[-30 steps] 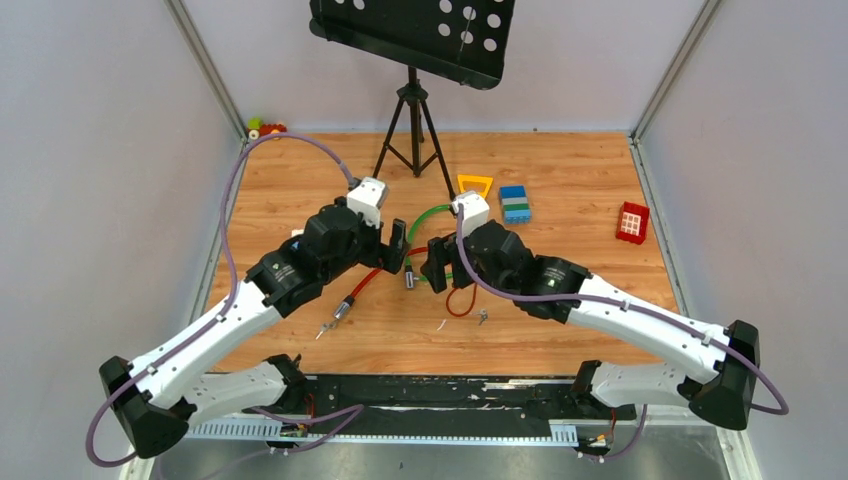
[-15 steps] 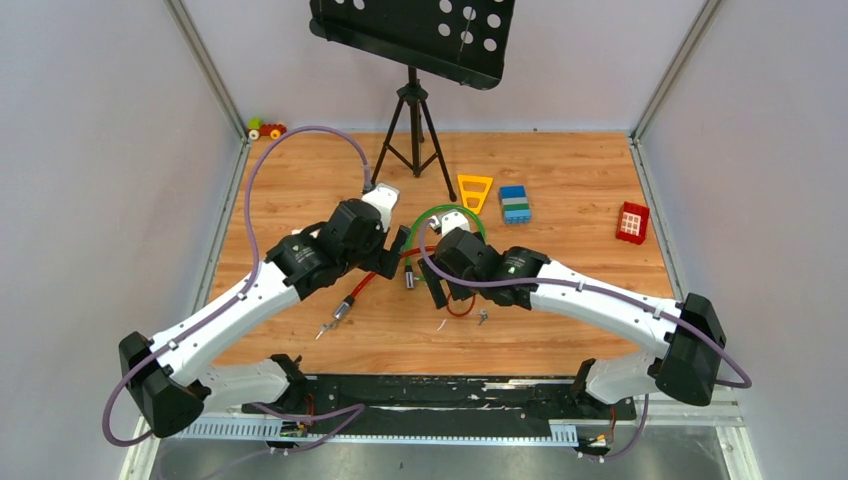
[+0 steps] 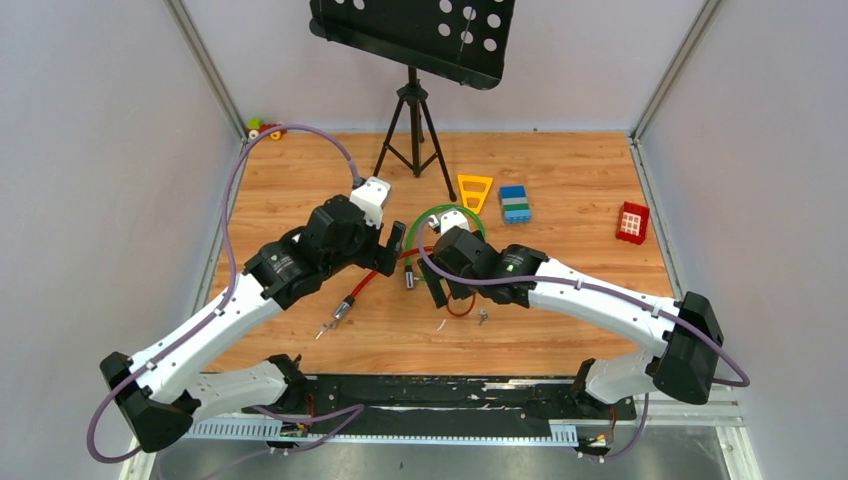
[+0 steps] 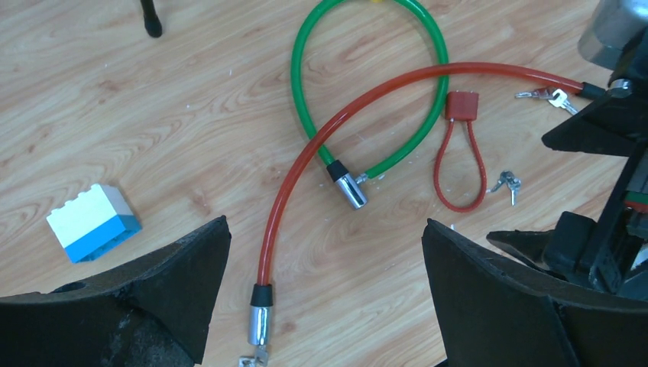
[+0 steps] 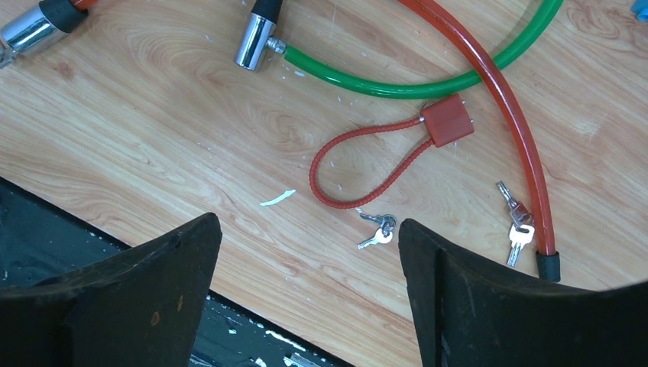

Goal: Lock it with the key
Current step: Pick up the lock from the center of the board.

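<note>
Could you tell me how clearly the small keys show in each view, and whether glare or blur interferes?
Top view: even light, keys a mere speck. Left wrist: sharp, keys plain, tool fingers dark. Right wrist: sharp, bright glare on the green cable's plug.

Robot lab test cell: a light wood-grain laminate tabletop boxed in by plain pale-grey panel walls on bare aluminium frame posts. A white-and-black left arm and a matching right arm sit on a black base rail. At the back, a black metal plate (round holes punched through) on a black tripod. Stray plastic toy bricks, e.g. a red square one.
</note>
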Motion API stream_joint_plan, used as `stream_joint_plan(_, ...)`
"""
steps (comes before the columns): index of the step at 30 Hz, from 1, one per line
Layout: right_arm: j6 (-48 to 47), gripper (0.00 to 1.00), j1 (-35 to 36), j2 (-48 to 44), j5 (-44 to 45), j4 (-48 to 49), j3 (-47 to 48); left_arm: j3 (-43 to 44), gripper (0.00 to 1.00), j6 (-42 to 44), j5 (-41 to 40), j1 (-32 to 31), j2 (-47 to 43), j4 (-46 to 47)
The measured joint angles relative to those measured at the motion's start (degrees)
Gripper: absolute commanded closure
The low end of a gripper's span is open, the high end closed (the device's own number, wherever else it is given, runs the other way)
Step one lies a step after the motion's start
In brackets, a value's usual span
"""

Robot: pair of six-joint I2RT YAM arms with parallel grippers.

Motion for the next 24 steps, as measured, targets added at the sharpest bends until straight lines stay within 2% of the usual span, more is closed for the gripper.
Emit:
stream_joint_plan(18,-0.2,0.13,0.0,0.0,0.1,-0.2,0.0,-6.2,0.00,3.3,4.9,1.1,-6.7,2.9)
stream_joint_plan(21,-0.2,0.13,-0.1,0.0,-0.4,-0.8,0.3,-6.7,0.00,3.1,5.0,6.2,-5.8,0.7)
stream_joint_plan(24,-0.2,0.13,-0.1,0.0,-1.2,-1.4,0.5,-7.0,0.00,2.7,10.2,18.3,-0.1,-0.7)
